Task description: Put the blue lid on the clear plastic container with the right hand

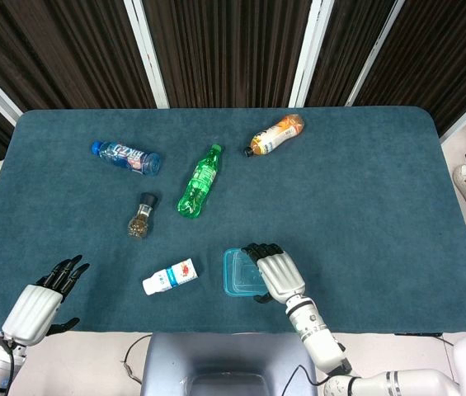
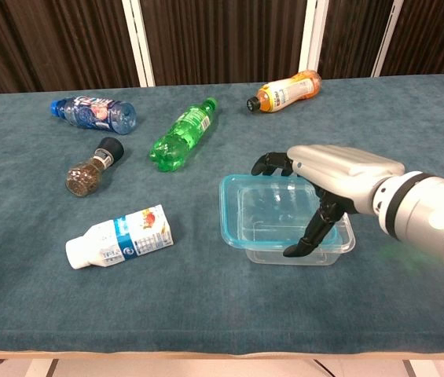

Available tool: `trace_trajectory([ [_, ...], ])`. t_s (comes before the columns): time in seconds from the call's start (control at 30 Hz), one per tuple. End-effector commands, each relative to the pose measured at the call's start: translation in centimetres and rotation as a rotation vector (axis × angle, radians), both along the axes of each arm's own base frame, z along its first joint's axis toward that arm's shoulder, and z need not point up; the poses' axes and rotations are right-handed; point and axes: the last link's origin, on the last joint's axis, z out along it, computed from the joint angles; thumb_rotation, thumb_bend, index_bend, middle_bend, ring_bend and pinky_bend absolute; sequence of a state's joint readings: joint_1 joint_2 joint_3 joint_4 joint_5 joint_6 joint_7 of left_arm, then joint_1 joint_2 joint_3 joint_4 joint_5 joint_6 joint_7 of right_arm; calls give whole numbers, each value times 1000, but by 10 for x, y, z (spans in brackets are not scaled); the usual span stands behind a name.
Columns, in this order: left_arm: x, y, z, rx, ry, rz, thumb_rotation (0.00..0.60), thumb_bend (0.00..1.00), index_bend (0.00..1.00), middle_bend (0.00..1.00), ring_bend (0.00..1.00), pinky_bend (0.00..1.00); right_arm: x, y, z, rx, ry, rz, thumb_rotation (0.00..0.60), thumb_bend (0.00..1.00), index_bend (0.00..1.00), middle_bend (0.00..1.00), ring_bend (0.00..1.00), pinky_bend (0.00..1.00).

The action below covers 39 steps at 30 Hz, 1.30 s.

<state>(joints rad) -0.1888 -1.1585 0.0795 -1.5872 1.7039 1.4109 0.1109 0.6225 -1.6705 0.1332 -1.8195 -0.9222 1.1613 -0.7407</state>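
— Right hand (image 2: 325, 184)?
— Holding lid (image 2: 241, 212), fingers over far edge, thumb over near edge.
— Lid's place?
— Above container (image 2: 339, 236), offset to the left, overhanging that side; not seated.
— Container's place?
— On bench (image 2: 206, 306), front middle, mostly hidden under lid in head view.
— Left hand (image 1: 41, 301)?
— Empty, fingers spread, at near left bench corner.
— Others?
— Green bottle (image 2: 181, 135), orange bottle (image 2: 286, 90), blue bottle (image 2: 93, 112), grinder (image 2: 93, 166), white bottle (image 2: 121, 236), all lying left and behind.
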Motion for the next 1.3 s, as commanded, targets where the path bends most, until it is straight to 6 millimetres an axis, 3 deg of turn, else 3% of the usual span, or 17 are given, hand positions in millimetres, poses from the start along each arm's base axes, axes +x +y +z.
trace_trajectory([
  [0.03,0,0,0,0,-2,-1,600,339,101,19,87,438,-1,0,-2,3,9,-1,600,288,328,435,518,499],
  [0.17,0,0,0,-3,-2,-1,600,339,101,19,87,438,-2,-2,-3,3,18,-3,600,288,253,305,348,452],
  [0.5,0,-1,0,-7,-1,-4,600,340,103,20,87,438,-5,-2,-2,-1,18,-2,600,288,177,174,199,405],
  [0.73,0,0,0,-8,-5,-6,600,339,106,20,87,438,-7,-4,-2,-3,24,-6,600,286,96,66,60,313],
  [0.93,0,-1,0,-10,-7,-9,600,340,108,20,88,438,-10,-4,-3,10,29,-12,600,279,30,2,0,204],
  [1.3,0,-1,0,-12,-10,-11,600,340,111,22,91,438,-14,-2,3,14,50,-9,600,265,0,0,0,133],
])
